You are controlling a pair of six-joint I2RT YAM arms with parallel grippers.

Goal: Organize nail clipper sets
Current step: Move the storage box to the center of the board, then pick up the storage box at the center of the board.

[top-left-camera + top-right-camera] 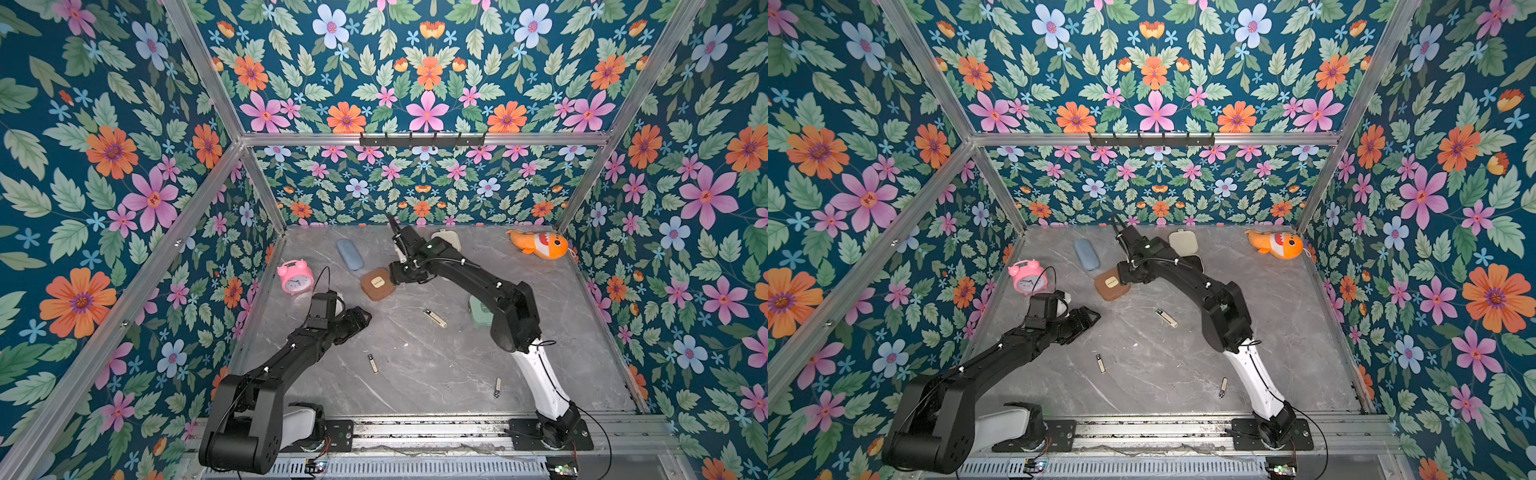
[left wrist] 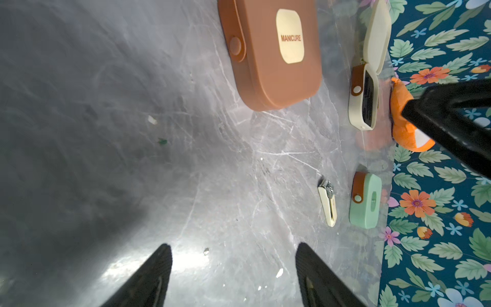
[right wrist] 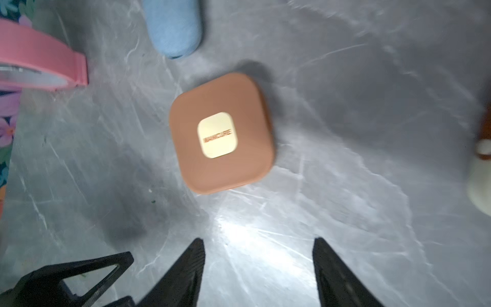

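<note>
Lower left of centre in a top view, the left gripper [image 1: 362,320] hangs open, empty. At centre lies the shut brown case [image 1: 377,284]; just right, the right gripper [image 3: 257,239] gapes, holding nothing. Further right: open cream case [image 1: 446,239], mint case [image 1: 478,309] half hidden under the right arm [image 1: 494,291].

Brown case [image 3: 221,133] shut, flat; cream case [image 2: 362,102] open; mint case [image 2: 365,202] shut.
</note>
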